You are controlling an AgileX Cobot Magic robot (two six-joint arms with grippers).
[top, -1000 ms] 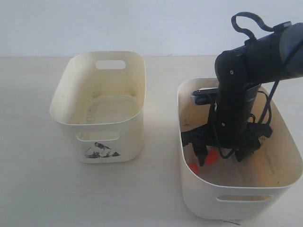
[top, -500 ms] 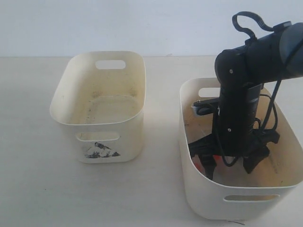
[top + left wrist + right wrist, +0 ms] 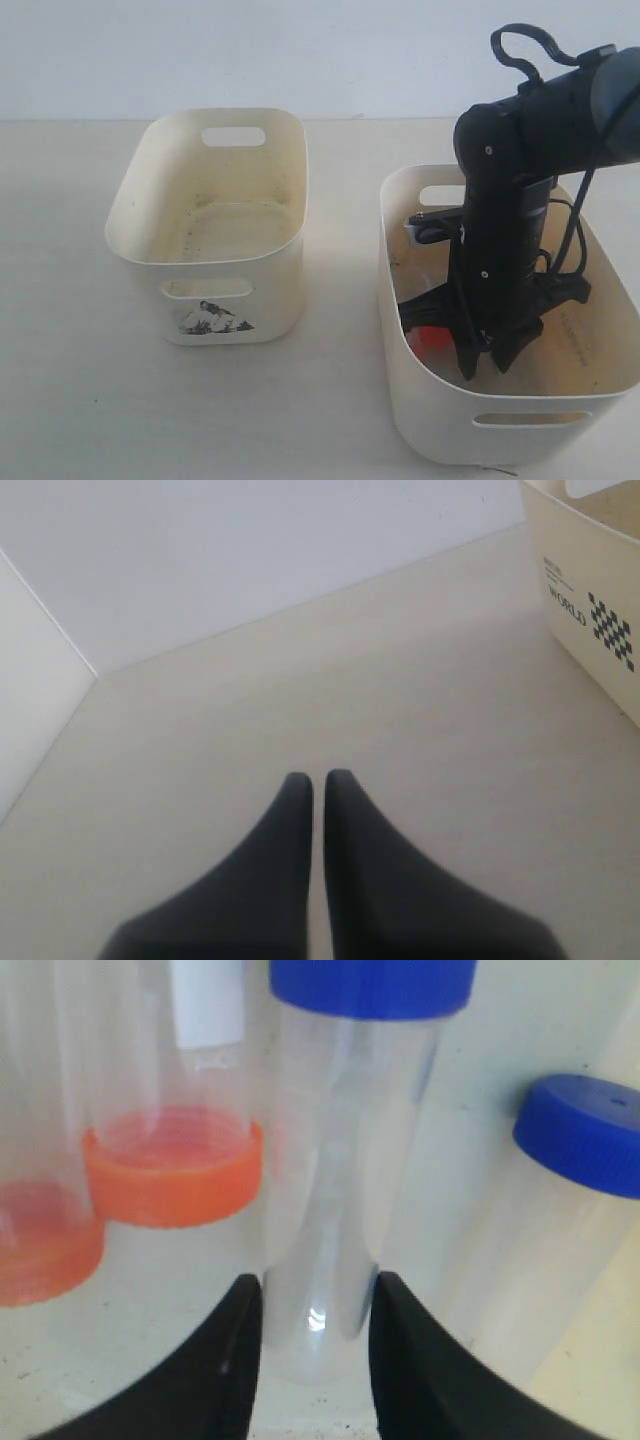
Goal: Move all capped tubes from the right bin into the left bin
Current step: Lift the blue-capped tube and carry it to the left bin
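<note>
My right gripper (image 3: pixel 485 365) is down inside the right bin (image 3: pixel 520 435), the plain cream tub. In the right wrist view its fingers (image 3: pixel 225 1340) press both sides of a clear blue-capped tube (image 3: pixel 330 1160) lying on the bin floor, so the right gripper (image 3: pixel 315 1285) is shut on it. A second blue-capped tube (image 3: pixel 585 1135) lies beside it, and two orange-capped tubes (image 3: pixel 175 1175) lie on the other side. One orange cap (image 3: pixel 432 338) shows past the arm. The left bin (image 3: pixel 235 280), with its black sticker (image 3: pixel 215 318), holds no tubes. My left gripper (image 3: pixel 318 780) is shut over bare table.
The black right arm (image 3: pixel 500 200) and its cables fill much of the right bin. A cream tub wall with a printed label (image 3: pixel 600 610) shows in the left wrist view. Pale tabletop (image 3: pixel 330 400) separates the two bins; a white wall stands behind.
The right gripper's fingers, spread wide half a second ago, have closed in on the blue-capped tube. Before that the arm shifted sideways in the right bin. An orange cap shows again.
</note>
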